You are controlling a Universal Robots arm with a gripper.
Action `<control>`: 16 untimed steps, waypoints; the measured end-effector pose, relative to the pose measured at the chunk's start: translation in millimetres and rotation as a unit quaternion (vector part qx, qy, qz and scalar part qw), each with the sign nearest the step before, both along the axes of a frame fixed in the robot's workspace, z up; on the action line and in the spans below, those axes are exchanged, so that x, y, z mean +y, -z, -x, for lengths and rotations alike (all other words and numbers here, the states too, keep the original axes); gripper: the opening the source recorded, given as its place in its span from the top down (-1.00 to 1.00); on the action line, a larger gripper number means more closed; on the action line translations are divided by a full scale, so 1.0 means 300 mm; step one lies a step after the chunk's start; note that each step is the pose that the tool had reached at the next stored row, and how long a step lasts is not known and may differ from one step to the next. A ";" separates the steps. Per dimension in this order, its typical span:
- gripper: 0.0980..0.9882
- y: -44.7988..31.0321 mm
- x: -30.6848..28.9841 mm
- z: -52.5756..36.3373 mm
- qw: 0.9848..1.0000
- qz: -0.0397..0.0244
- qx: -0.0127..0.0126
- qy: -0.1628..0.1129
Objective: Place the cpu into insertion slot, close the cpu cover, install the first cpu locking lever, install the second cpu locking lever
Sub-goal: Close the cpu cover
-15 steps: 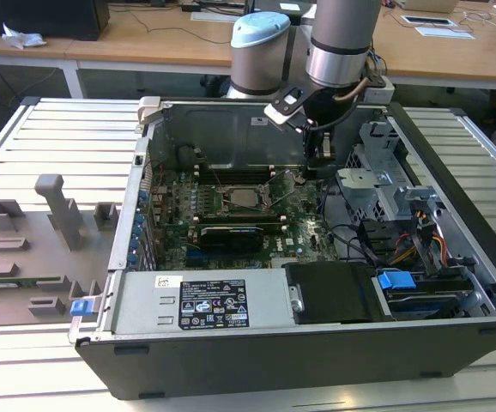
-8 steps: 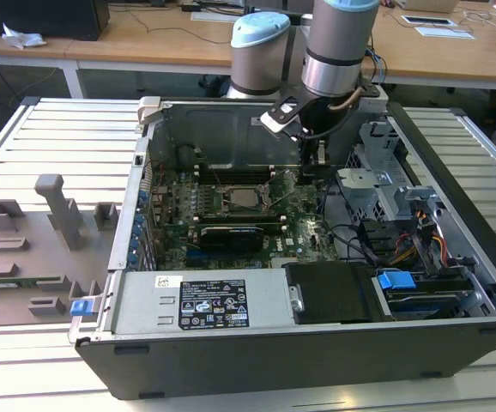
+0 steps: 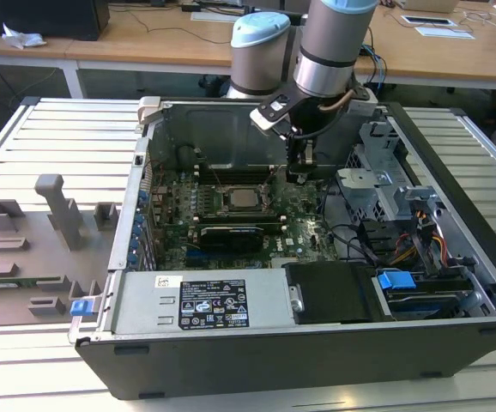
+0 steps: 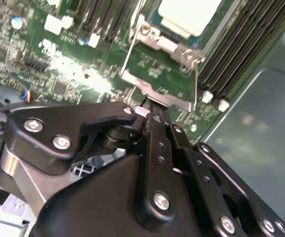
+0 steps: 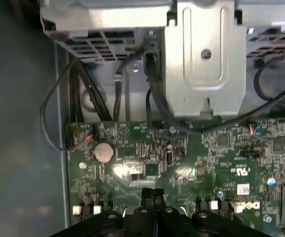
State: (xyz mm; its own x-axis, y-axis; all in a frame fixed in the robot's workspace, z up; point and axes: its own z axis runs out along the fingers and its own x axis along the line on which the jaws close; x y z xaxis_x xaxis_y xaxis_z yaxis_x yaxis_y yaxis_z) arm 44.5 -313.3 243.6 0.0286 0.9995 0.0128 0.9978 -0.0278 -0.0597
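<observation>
The cpu [image 3: 242, 199] lies flat in the insertion slot on the green board, its silver top [image 4: 187, 14] showing. The cpu cover [image 4: 162, 42], a silver frame, stands open, tilted up at the side of the slot. Thin wire levers run along two sides of the socket [image 4: 126, 57] [image 4: 196, 84]; I cannot tell whether they are latched. My gripper [image 3: 300, 174] hangs inside the case just to the exterior view's right of the socket. Its black fingers are shut together with nothing between them [image 4: 150, 109] [image 5: 153, 193], the tips close above the socket's metal edge plate [image 4: 157, 95].
Long black memory slots [image 4: 231, 54] flank the socket. A black block [image 3: 231, 233] sits in front of it, with the power supply [image 3: 205, 302] nearer. A metal drive cage [image 3: 377, 184] and loose cables [image 5: 83, 94] crowd the right. A grey fixture tray [image 3: 42, 249] lies outside the case.
</observation>
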 end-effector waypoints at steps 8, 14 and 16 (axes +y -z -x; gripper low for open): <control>0.97 0.000 0.000 0.073 1.000 -0.004 0.000 0.000; 0.97 0.000 0.000 0.112 1.000 -0.004 0.000 0.000; 0.97 0.002 0.000 0.121 1.000 -0.004 0.000 0.000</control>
